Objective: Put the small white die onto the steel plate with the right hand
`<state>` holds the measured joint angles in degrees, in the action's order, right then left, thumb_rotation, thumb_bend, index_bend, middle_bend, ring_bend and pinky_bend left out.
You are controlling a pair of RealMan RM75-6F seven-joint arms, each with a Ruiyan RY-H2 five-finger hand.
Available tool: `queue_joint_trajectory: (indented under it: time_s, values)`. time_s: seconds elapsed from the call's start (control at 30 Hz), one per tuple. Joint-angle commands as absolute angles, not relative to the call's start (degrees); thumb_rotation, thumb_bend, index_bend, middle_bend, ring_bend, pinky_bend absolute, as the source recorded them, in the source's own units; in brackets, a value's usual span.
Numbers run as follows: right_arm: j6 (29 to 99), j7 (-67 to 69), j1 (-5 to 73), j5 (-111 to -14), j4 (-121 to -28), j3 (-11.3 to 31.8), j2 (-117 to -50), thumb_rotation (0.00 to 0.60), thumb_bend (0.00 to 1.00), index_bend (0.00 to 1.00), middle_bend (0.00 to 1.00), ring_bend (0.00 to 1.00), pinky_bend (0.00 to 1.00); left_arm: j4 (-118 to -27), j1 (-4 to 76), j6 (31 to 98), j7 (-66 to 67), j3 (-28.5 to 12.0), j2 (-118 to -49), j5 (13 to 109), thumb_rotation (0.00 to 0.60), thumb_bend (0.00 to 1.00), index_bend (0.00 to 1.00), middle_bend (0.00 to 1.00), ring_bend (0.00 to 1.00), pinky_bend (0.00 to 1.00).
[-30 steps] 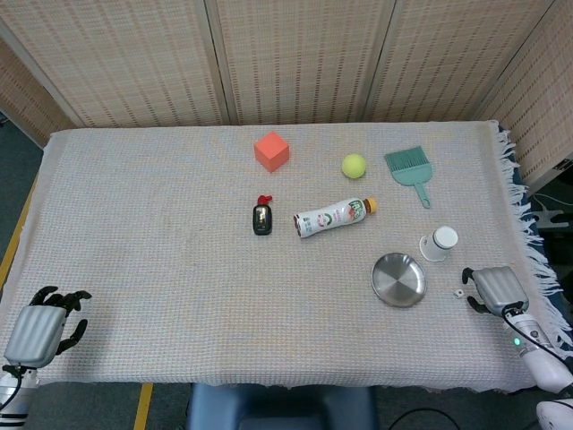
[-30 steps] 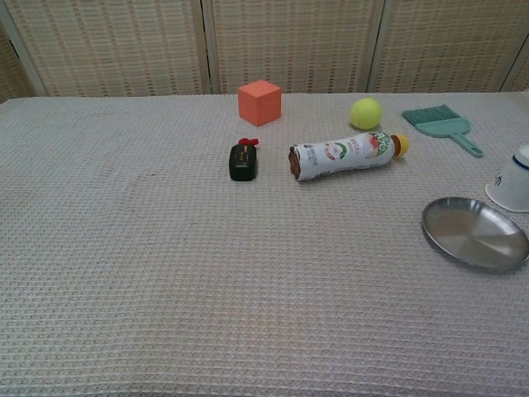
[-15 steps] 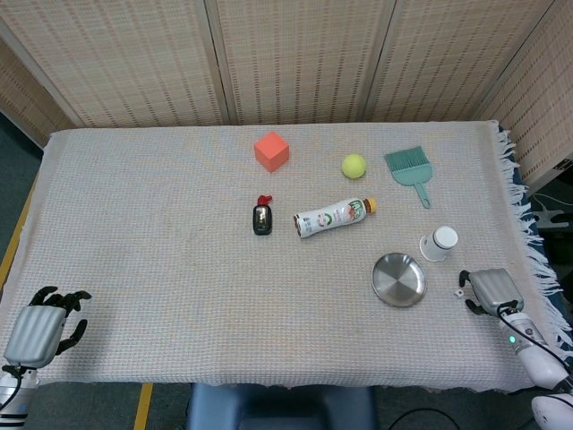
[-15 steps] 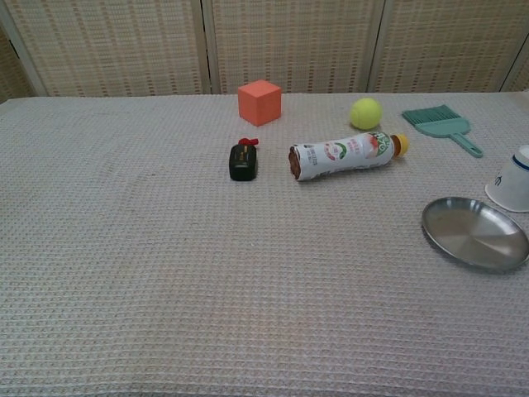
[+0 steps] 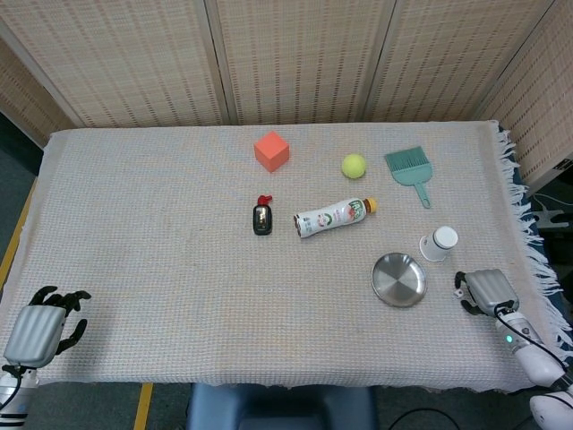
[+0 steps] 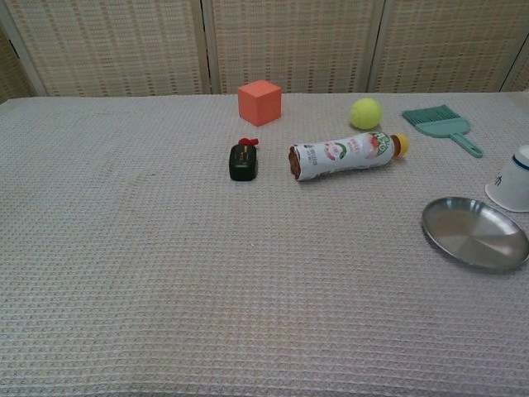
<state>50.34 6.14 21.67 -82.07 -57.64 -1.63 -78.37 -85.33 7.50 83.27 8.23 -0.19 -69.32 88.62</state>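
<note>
While the steel plate (image 5: 398, 279) lies bare | die (image 5: 459, 283) just right of it, at right robot hand's (image 5: 486, 291) fingertips, grip unclear | left robot hand (image 5: 43, 326) half open.

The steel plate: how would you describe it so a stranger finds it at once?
Look at the near right part of the cloth-covered table. The steel plate lies flat there, just nearer than the white cup. It is the only round, shiny metal thing.

A steel plate (image 6: 475, 234) lies near the right edge of the cloth-covered table (image 6: 165, 289), beside a white cup (image 6: 512, 180); a bottle (image 6: 345, 154) lies on its side behind.
</note>
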Motion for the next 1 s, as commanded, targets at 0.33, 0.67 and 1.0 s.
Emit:
queue_joint_trajectory:
  time_s: [0.33, 0.67, 1.0]
  values:
    - [51.4, 8.6, 21.7, -83.4, -55.3, -2.2, -79.6, 0.6, 0.22, 0.48, 0.73, 0.73, 0.93, -85.4, 7.5, 83.1, 8.2, -0.1, -69.3, 88.6, 0.6, 0.37, 0.35, 0.48, 0.45, 0.23]
    - [52.2, 7.1, 21.3, -82.5, -54.9, -1.5, -80.3, 0.6, 0.22, 0.6, 0.75, 0.74, 0.95, -85.3, 7.6, 82.8, 8.3, -0.1, -69.4, 88.4, 0.6, 0.37, 0.35, 0.48, 0.45, 0.23]
    - [59.5, 11.5, 21.3, -87.1, -63.7, -1.4, -76.2, 0.6, 0.22, 0.61, 0.75, 0.75, 0.95, -85.6, 7.5, 82.8, 8.2, -0.3, -69.3, 88.0, 0.6, 0.37, 0.35, 0.48, 0.45, 0.23]
